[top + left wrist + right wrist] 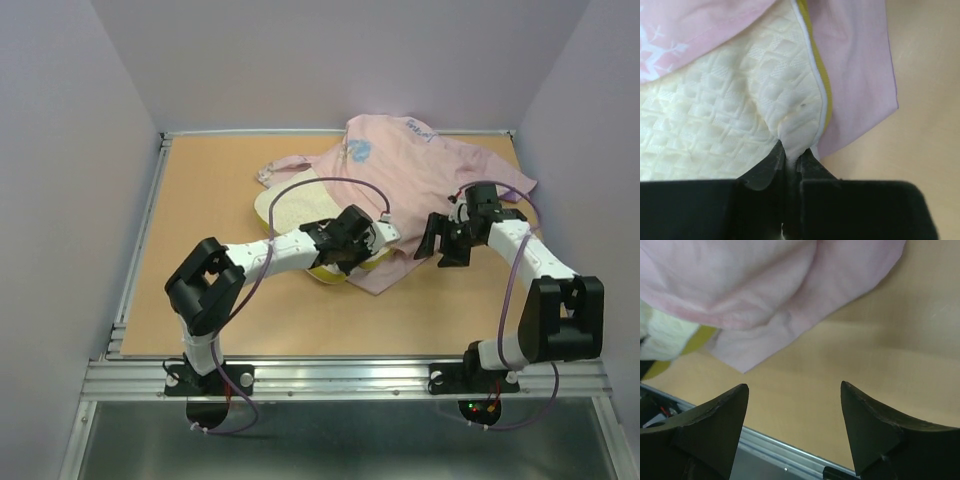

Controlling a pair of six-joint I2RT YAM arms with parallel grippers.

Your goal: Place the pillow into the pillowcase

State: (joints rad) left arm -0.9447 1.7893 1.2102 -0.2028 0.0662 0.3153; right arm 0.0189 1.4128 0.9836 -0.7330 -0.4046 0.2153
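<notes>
The cream-white pillow (pixel 296 213) with a yellow side band lies mid-table, partly covered by the pale pink pillowcase (pixel 420 165), which spreads toward the back right. My left gripper (pixel 352 243) is shut on the pillow's near corner; the left wrist view shows the pillow's quilted fabric (pixel 730 110) pinched between the jaws of the left gripper (pixel 792 155), with the pillowcase (pixel 855 75) lying beside it. My right gripper (pixel 441 240) is open and empty, just right of the pillowcase's near edge. The right wrist view shows the right gripper (pixel 794 390) above bare table, the pillowcase (pixel 765 290) beyond it.
The table is a tan board (pixel 200 200) ringed by pale walls, with a metal rail (pixel 350 375) along the near edge. The rail also shows in the right wrist view (pixel 765 450). Both arm bases stand on that rail.
</notes>
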